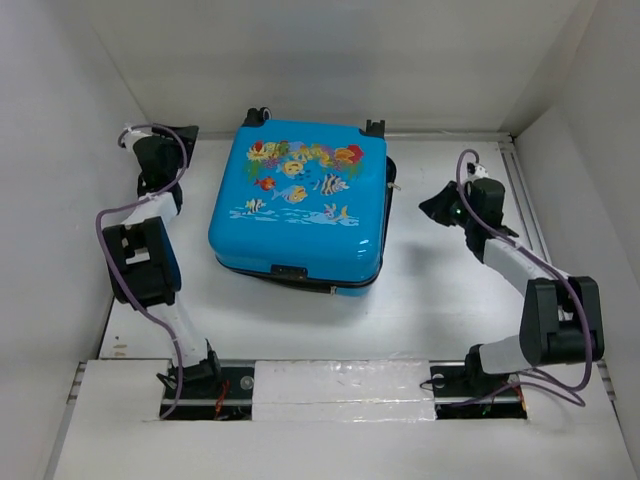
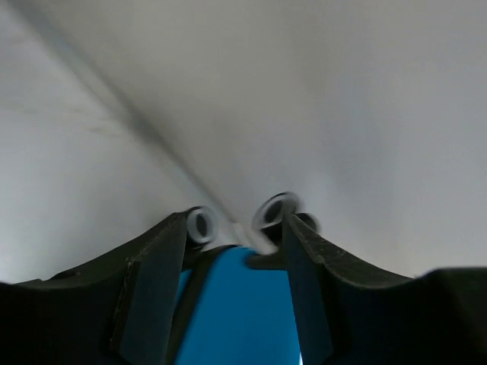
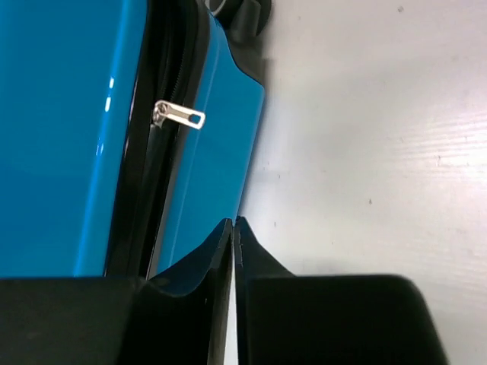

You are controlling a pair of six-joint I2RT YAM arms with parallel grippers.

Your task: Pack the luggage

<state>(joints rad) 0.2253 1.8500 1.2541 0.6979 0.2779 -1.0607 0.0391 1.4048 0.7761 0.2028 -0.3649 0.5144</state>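
Observation:
The luggage (image 1: 300, 205) is a bright-blue hard-shell suitcase lying flat on the white table, lid up, fish-and-coral print facing up. Its black wheels (image 1: 258, 116) point to the back wall. My left gripper (image 1: 183, 142) is open, just left of the suitcase's back-left corner. In the left wrist view, which is blurred, the blue shell (image 2: 240, 304) and two pale wheel rims (image 2: 275, 210) show between the fingers of my left gripper (image 2: 236, 222). My right gripper (image 1: 437, 206) is shut and empty, right of the suitcase. In the right wrist view, my right gripper (image 3: 233, 223) hangs beside the blue side (image 3: 209, 152), below the silver zip pull (image 3: 179, 115).
White walls close in the table at the back (image 1: 330, 60), left (image 1: 50, 200) and right (image 1: 600, 160). A raised white ledge (image 1: 330, 385) runs along the near edge between the arm bases. A black caster (image 3: 247, 15) sits at the top of the right wrist view.

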